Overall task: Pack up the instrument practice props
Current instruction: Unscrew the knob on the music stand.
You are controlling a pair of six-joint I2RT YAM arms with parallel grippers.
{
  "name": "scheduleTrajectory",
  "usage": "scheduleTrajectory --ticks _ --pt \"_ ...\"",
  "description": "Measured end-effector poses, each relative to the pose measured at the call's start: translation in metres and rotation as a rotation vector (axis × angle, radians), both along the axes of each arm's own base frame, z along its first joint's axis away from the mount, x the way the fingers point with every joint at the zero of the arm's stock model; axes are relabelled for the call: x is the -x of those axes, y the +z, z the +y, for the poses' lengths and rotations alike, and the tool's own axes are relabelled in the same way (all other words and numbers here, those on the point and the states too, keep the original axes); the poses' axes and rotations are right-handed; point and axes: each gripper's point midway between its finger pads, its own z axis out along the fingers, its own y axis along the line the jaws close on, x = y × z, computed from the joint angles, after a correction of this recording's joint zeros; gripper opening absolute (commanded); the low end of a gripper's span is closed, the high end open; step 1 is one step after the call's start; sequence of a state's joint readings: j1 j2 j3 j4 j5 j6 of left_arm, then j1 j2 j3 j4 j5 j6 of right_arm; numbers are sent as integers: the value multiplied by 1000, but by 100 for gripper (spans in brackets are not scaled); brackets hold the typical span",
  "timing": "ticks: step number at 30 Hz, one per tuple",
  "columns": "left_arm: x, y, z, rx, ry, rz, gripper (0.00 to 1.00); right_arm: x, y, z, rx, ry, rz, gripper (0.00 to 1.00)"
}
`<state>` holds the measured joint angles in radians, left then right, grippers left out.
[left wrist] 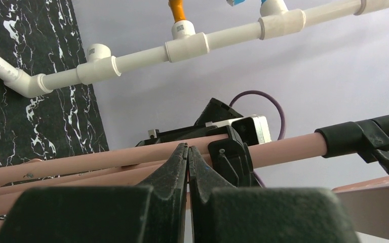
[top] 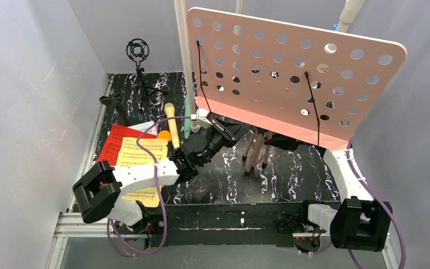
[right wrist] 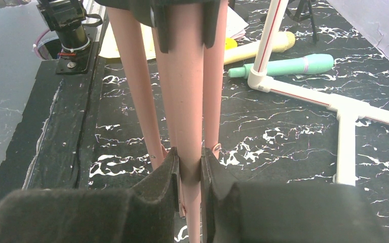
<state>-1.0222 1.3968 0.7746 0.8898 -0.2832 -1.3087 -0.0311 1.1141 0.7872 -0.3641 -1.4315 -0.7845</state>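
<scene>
Pink stand point(top: 291, 73), two microphones point(top: 171, 126), one red folder point(top: 113, 141)

White arms point(top: 145, 175), black joints — purple cables point(top: 164, 224) attached.

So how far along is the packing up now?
Nothing looks packed yet. In hand: the right fingers are clamped on a tube of the pink music stand, the left fingers shut beside its tubes. Left: sheet music, red folder, yellow microphone and green microphone lie on the table.
</scene>
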Motion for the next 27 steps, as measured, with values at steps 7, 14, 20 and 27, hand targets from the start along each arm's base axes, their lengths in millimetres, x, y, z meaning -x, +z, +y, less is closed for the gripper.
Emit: scheduleTrajectory --ticks 7,14,20,27 --pt "5 -3 1 -5 -26 -37 0 0 0 0 0 0 0 1" --pt "1 -19 15 -29 -4 -87 30 0 0 0 0 0 1 1" --pt "13 -45 35 -120 -22 -260 98 0 0 0 0 0 0 1" --pt "58 -43 42 -362 -80 -598 98 0 0 0 0 0 1 1"
